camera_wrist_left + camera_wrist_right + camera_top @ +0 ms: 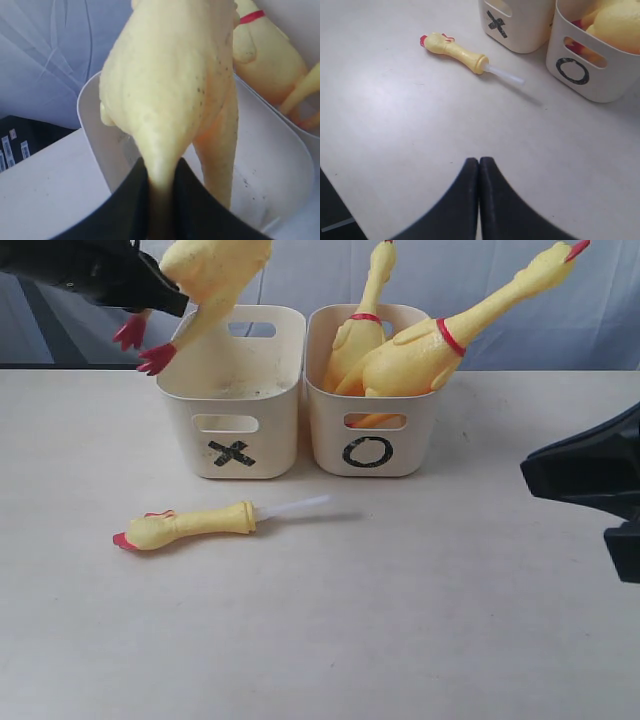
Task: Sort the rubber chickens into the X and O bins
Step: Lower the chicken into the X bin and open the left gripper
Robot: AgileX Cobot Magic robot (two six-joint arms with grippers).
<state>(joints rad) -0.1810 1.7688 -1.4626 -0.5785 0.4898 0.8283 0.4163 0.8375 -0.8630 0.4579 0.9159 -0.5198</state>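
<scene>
The headless body [215,270] hangs from the left hand [160,180], whose black jaws are pinched shut on a narrow, tapering end of it, squeezing the rubber thin. Its red feet [140,345] dangle beneath the hand, and its bulk sits over the X bin [270,430], above the rim and not yet inside.

It looks like hollow, soft rubber: light, springy and likely to swing or bulge away from a pinch. A thin part such as this end or a leg should therefore hold better than the fat belly. The skin is matt yellow, speckled with dark dirt.

Just beside the X bin, farther from the left hand, the O bin [330,430] holds two whole chickens [400,355], their necks poking past its rim. Both bins are smooth cream plastic with rounded corners and slot handles.

The neck-and-head piece [190,525] lies on the pale desk [400,620], well below the left hand and well ahead of the right hand [479,200]. Its slim neck seems the natural place to grip, more so than the white tube [295,506]. The right hand hovers over the desk, closed and empty.
</scene>
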